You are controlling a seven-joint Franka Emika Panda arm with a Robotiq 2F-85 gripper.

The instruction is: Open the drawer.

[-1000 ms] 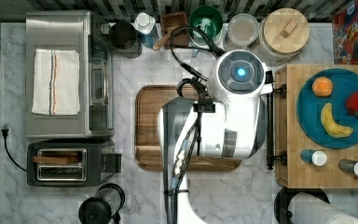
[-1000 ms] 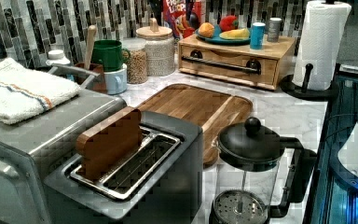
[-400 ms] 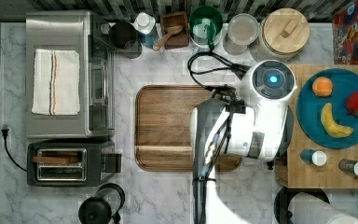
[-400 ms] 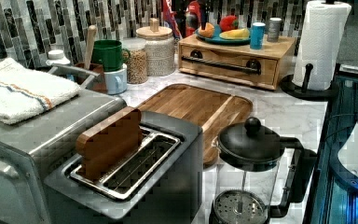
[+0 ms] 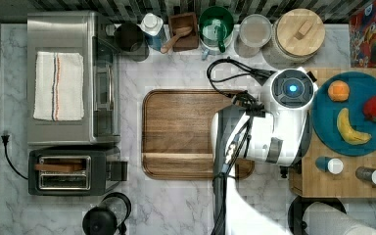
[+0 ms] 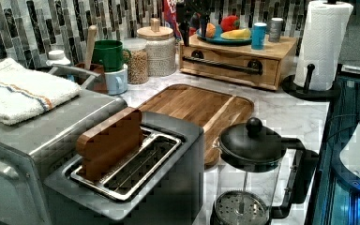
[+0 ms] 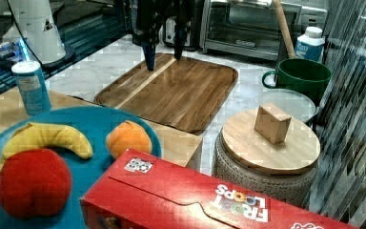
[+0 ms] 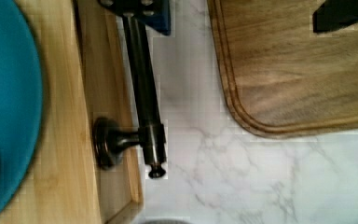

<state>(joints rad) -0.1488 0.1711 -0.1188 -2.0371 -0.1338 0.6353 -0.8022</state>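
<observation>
Top view: white arm above the gap between the brown tray and the wood box. Left view: drawer shut, under the blue plate, black handle across its front. Right view: gripper open, fingers wide apart, low by the tray. Wrist view: one finger right at the handle, the other over the tray.

Plate atop drawer

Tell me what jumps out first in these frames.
The white arm dominates the top view, hanging over the gap between the wooden tray and the bamboo drawer. The drawer's black bar handle shows in the wrist view. On top sits a teal plate of fruit.
</observation>
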